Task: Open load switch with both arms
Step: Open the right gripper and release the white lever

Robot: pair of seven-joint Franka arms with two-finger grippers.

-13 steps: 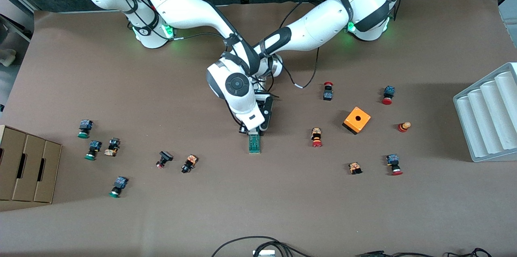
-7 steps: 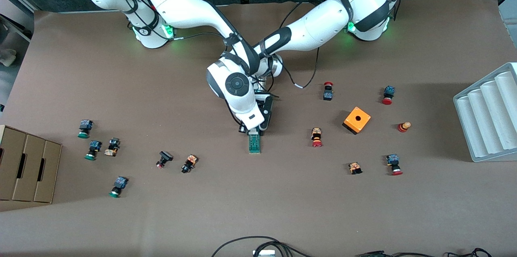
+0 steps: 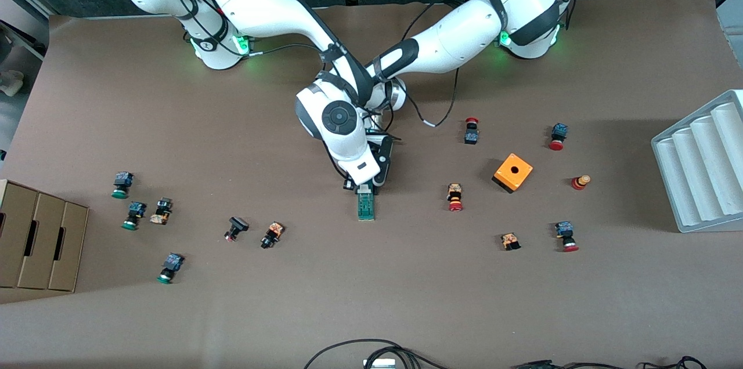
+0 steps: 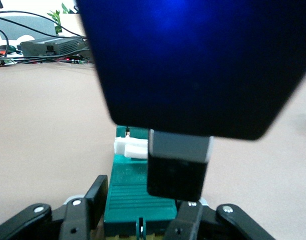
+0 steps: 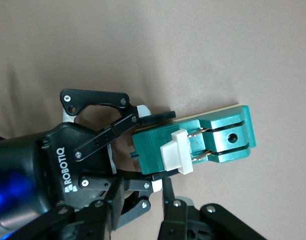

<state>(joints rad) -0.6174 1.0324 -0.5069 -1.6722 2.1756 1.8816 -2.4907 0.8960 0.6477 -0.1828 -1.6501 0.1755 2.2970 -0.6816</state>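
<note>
The load switch point(image 3: 365, 209) is a narrow green block lying on the table's middle, with a white lever point(image 5: 175, 152) across its top. My left gripper point(image 3: 372, 186) reaches in from the left arm's base and is shut on the switch's end that is farther from the front camera. In the left wrist view its fingers point(image 4: 95, 197) clamp the green body point(image 4: 135, 185) from both sides. My right gripper point(image 3: 363, 184) hangs over that same end, low on the switch and right beside the white lever point(image 4: 128, 147). Its dark body hides the upper part of the left wrist view.
An orange cube point(image 3: 512, 172) and several push buttons point(image 3: 455, 196) lie toward the left arm's end, where a white ridged tray point(image 3: 702, 166) stands. More buttons point(image 3: 271, 234) and a cardboard box point(image 3: 38, 241) are toward the right arm's end. Cables point(image 3: 371, 351) lie at the near edge.
The right arm's wrist has shifted very slightly away from the front camera. The load switch and the left gripper have stayed where they were.
</note>
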